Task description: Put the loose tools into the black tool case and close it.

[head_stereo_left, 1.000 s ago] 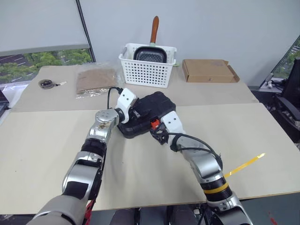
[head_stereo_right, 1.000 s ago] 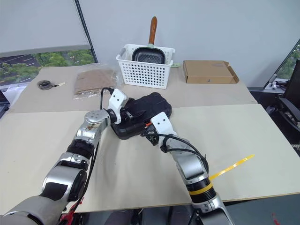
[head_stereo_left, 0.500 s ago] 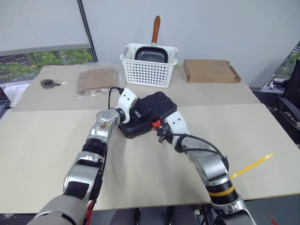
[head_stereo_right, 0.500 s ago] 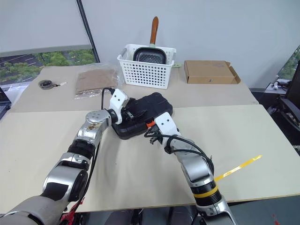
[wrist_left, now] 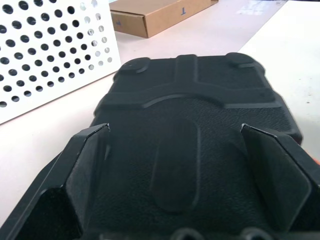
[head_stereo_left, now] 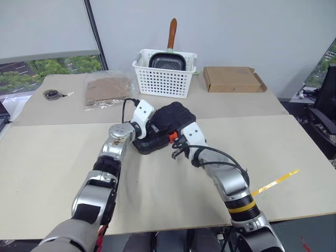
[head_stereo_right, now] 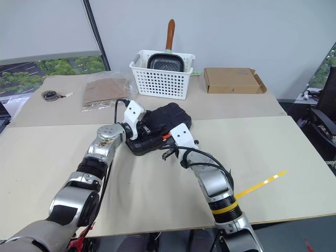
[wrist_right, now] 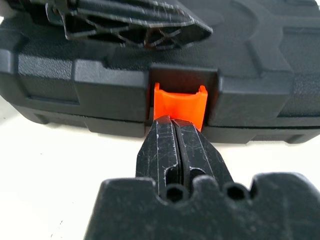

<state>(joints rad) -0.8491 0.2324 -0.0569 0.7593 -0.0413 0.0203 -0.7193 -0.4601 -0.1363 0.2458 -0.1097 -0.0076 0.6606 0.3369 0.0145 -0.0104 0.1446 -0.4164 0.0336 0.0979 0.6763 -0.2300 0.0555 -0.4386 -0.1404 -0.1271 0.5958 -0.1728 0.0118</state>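
Observation:
The black tool case point(head_stereo_left: 169, 119) lies shut in the middle of the table, its lid down and the orange latch point(wrist_right: 179, 104) on the front wall. My right gripper point(wrist_right: 175, 122) is shut with nothing between the fingers, and its tips touch the lower edge of the latch point(head_stereo_left: 171, 137). My left gripper point(wrist_left: 174, 129) is open wide, with a finger point(wrist_left: 85, 170) on either side over the left end of the lid point(wrist_left: 195, 95). The loose tools are out of view.
A white perforated basket point(head_stereo_left: 165, 79) holding a black pan with a brown handle point(head_stereo_left: 172, 32) stands behind the case. A flat cardboard box point(head_stereo_left: 231, 79) lies back right, a brown packet point(head_stereo_left: 107, 89) and a round disc with a cord point(head_stereo_left: 51, 94) back left. A yellow strip point(head_stereo_left: 275, 182) lies front right.
My right gripper's fingers have closed together and now rest against the orange latch. The left gripper and the case have stayed where they were.

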